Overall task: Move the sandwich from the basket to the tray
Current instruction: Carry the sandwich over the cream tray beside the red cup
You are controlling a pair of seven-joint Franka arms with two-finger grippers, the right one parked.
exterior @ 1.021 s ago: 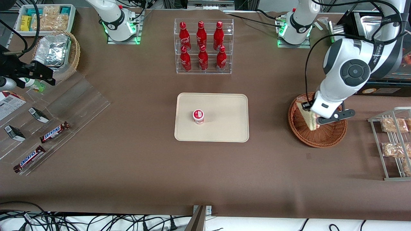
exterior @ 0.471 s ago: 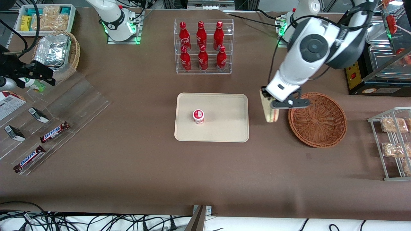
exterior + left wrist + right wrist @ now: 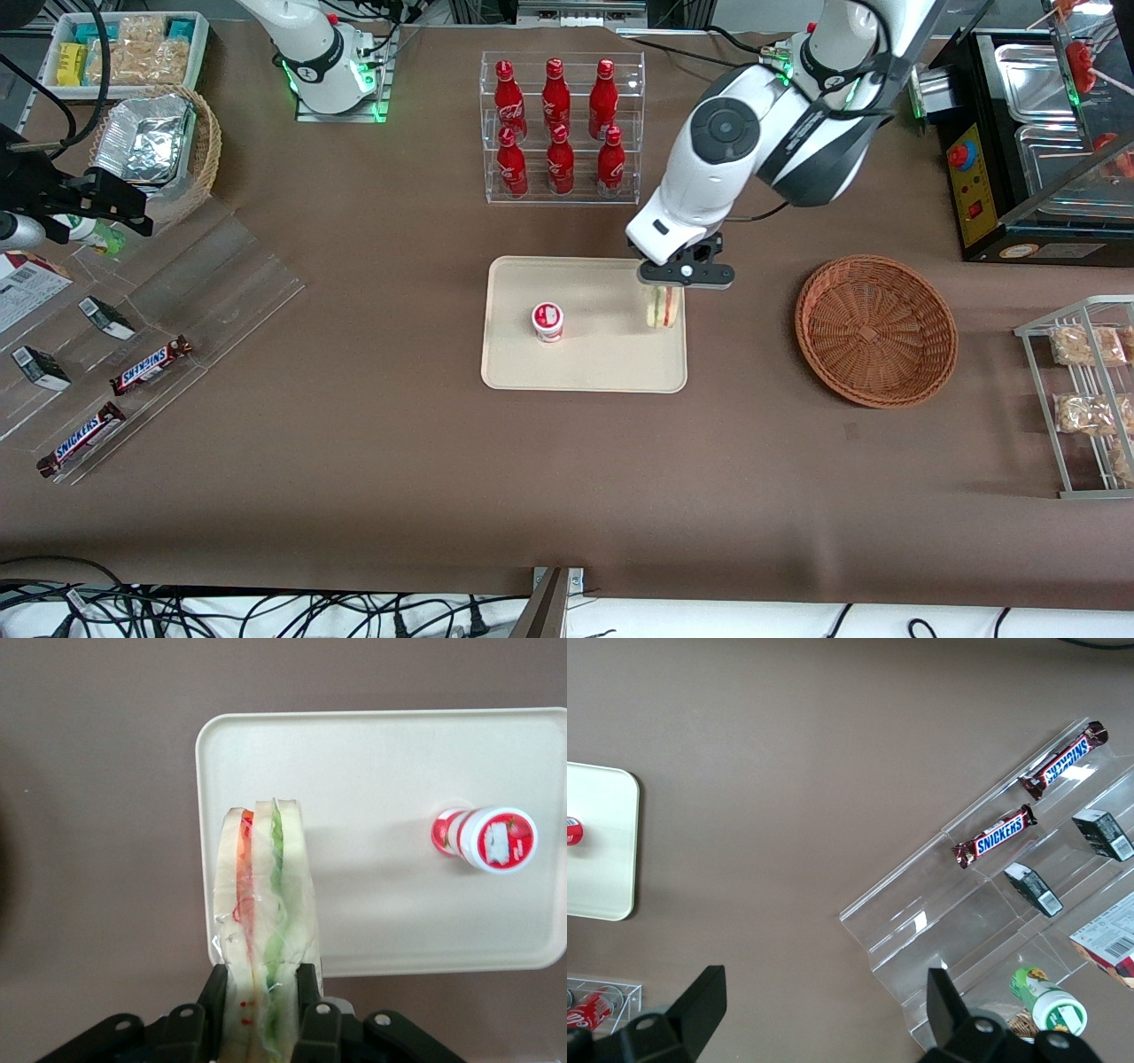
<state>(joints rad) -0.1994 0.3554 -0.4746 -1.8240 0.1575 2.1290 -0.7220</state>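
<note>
Sandwich [image 3: 266,904] is clamped edge-on in the hand [image 3: 666,285], fingers [image 3: 213,992] pressing its two bread faces, wedge hanging down over the tray [image 3: 602,363]. It sits above the tray's edge nearest the basket [image 3: 875,330], and the basket is empty. Whether the wedge tip already touches the tray cannot be told from either view.

Risks from here:
- Placement margin is thin. In the wrist view the sandwich lines up close to the tray rim [image 3: 202,815]; if released here it could land on the rim, tip outward and end up on the worktop [image 3: 762,461].
- Wedge is held upright on a narrow edge. If released with height left, it likely topples; the fall direction decides in-tray or out.
- Wrap is slick clear plastic, so the grip could slide during any further travel, and the sandwich may rotate in the hand.
- Cup [image 3: 547,321] stands on the tray, well apart from the sandwich, toward the parked arm's end. Overshooting inward to gain margin could knock it over.

Judgement: a nudge further over the tray's bare middle, then lower before opening, is the safer call.
</note>
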